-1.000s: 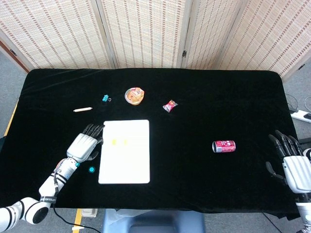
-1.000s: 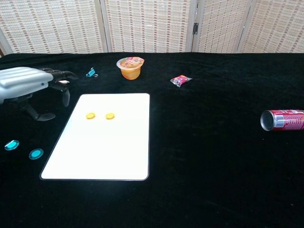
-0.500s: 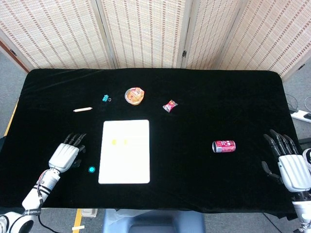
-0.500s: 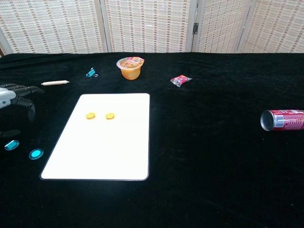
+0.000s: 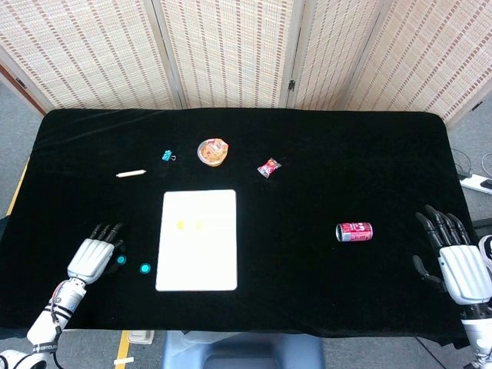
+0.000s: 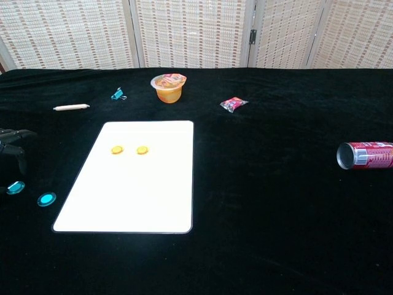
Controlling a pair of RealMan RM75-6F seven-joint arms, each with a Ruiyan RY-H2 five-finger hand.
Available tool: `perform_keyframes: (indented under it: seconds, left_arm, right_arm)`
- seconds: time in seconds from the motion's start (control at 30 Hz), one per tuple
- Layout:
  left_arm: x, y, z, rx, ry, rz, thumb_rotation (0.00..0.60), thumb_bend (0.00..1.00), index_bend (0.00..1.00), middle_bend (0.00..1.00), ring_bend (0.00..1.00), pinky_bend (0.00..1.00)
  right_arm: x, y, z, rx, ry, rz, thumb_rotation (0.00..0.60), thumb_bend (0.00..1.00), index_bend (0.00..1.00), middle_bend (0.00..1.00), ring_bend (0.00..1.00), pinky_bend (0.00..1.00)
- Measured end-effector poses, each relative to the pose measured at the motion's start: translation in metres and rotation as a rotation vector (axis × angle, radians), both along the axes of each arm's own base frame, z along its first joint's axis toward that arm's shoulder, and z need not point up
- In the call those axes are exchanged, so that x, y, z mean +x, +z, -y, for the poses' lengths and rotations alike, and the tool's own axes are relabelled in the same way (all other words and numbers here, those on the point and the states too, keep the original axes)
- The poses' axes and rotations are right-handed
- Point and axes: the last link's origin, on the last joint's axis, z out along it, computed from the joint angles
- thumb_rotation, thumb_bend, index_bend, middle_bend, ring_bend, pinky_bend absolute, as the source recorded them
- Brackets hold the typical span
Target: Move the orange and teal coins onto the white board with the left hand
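Since a second ago I have drawn the left hand (image 5: 91, 257) away from the board's (image 5: 197, 265) left edge, back toward the table's near-left corner; the coins have not shifted. Two orange coins (image 6: 116, 150) (image 6: 142, 150) lie side by side on the board's upper half. Two teal coins (image 6: 46, 199) (image 6: 15, 187) lie on the black cloth (image 5: 307, 192) left of the board, one just beside the left hand's fingertips (image 5: 108, 229). That hand is empty, fingers extended and slightly apart. The right hand (image 5: 460, 265) rests at the far right edge, fingers spread, holding nothing, well apart from the can (image 5: 354, 231).

Risks, as I judge them: the coins lie flat on soft cloth, so my pinch may slide off or bunch the fabric; a fingertip could push the nearer coin further left; a sweeping carry could knock the orange coins.
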Motion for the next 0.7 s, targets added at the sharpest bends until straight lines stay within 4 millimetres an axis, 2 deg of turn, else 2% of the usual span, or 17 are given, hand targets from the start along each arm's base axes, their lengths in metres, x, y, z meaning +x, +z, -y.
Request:
perform_keyframes:
  seconds: [0.7]
  left_arm:
    - [-0.0084, -0.0103, 0.0015, -0.014, 0.024, 0.000, 0.600, 0.40, 0.43, 0.05, 0.00, 0.00]
  right_arm:
    - [0.0011, 0.0014, -0.0027, -0.007, -0.002, -0.004, 0.600, 0.46, 0.00, 0.01, 0.00, 0.00]
